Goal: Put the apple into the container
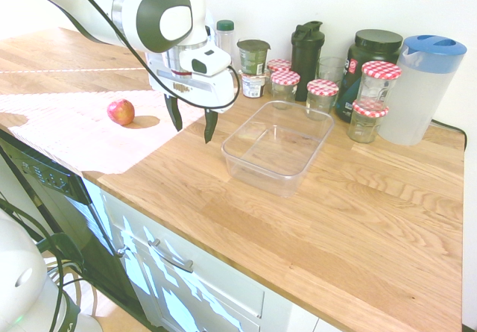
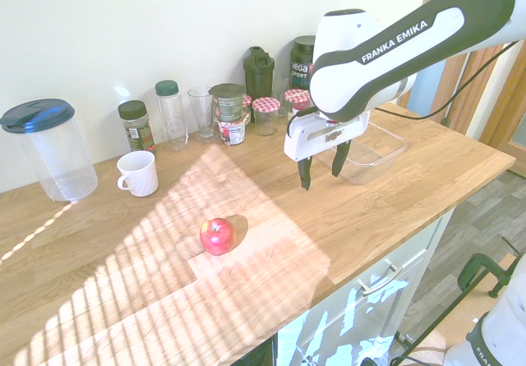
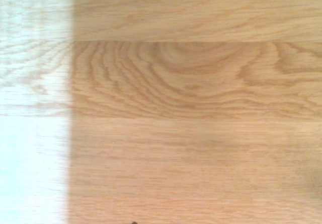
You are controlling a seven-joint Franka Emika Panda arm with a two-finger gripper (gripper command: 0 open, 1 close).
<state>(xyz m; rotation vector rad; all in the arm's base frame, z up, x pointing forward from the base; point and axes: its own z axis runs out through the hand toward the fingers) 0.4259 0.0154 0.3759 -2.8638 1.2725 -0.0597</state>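
A small red apple (image 1: 121, 112) (image 2: 217, 236) with yellowish patches rests on the sunlit part of the wooden counter. The clear rectangular container (image 1: 277, 145) (image 2: 371, 148) stands open-topped and empty on the counter. My gripper (image 1: 192, 127) (image 2: 322, 171) hangs above the counter between the two, nearer the container, fingers pointing down, open, with nothing between them. The wrist view holds only bare wood grain, partly in bright sun.
Along the wall stand jars with red-checked lids (image 1: 323, 95), dark shaker bottles (image 1: 306, 50), a translucent pitcher with a blue lid (image 1: 420, 87) (image 2: 51, 148), a glass (image 2: 200, 113), spice bottles and a white mug (image 2: 137, 173). The counter's front edge drops to white drawers (image 1: 186, 261).
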